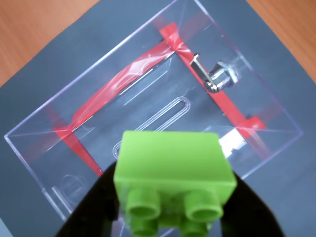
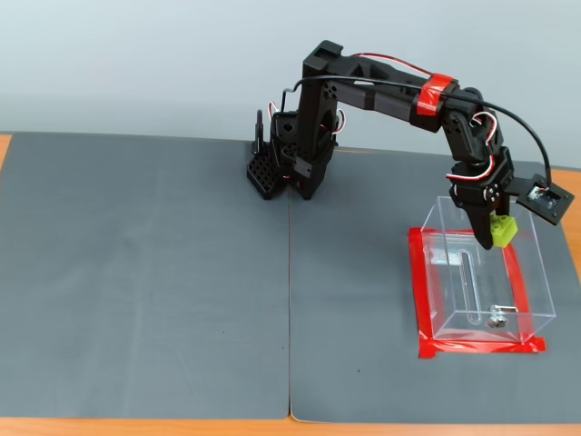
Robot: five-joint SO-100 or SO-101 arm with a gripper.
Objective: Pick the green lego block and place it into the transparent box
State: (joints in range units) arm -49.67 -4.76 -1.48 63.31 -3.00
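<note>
The green lego block [image 1: 173, 173] is a lime brick held between my gripper's [image 1: 170, 197] black fingers, studs toward the camera in the wrist view. In the fixed view the gripper [image 2: 495, 234] is shut on the block [image 2: 502, 231] just above the far part of the transparent box [image 2: 536, 272]. The box [image 1: 29, 143] has clear walls, red tape around its base and a small metal piece [image 1: 217, 79] inside. The block hangs over the box's open top, above its floor.
Grey mats [image 2: 145, 272] cover the table, with wood showing at the edges [image 1: 29, 29]. The arm's base [image 2: 290, 163] stands at the back centre. Red tape [image 2: 481, 348] frames the box on the mat.
</note>
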